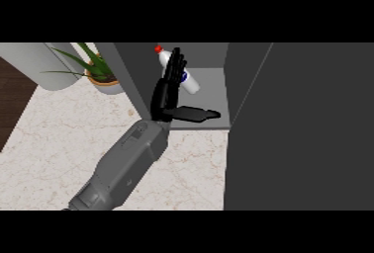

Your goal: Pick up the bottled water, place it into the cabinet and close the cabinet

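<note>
Marbled counter (66,143) fills the lower left, with a dark grey cabinet (292,123) standing open at its right. Inside the cabinet, the bottled water (186,81), white with a red cap, leans tilted on the grey shelf (208,84). One hand (169,91) reaches in just before it, fingers straight, thumb out sideways, holding nothing; whether it touches the bottle is unclear. A potted plant (99,69) stands at the cabinet's left.

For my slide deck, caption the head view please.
Open hand beside the water bottle lying inside the open cabinet, potted plant at left.
</note>
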Controlling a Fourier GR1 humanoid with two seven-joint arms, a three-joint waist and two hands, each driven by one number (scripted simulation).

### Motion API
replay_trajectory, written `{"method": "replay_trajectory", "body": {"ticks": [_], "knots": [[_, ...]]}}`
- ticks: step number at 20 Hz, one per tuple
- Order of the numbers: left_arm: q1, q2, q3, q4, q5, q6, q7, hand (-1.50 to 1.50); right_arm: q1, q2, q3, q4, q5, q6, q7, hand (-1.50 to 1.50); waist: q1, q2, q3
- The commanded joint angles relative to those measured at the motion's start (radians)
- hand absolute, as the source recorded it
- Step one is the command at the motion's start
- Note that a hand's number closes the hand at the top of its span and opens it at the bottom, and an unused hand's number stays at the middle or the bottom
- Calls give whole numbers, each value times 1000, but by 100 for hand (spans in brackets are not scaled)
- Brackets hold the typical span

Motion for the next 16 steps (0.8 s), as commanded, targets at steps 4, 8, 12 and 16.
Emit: {"method": "replay_trajectory", "body": {"ticks": [4,8,12,16], "knots": [[249,0,-129,-340,-39,0,21,-150,60,4,30,-102,43,-19,16,-150,21,-6,0],[354,53,-160,-511,-48,-18,81,-150,31,-16,26,-76,70,-7,-1,-150,13,0,1],[488,86,-225,-655,-63,-2,102,150,51,-92,39,-162,76,43,41,-150,25,-1,0],[556,183,-207,-779,-29,-23,184,150,36,-182,19,-79,141,144,-36,150,23,-3,1]]}}
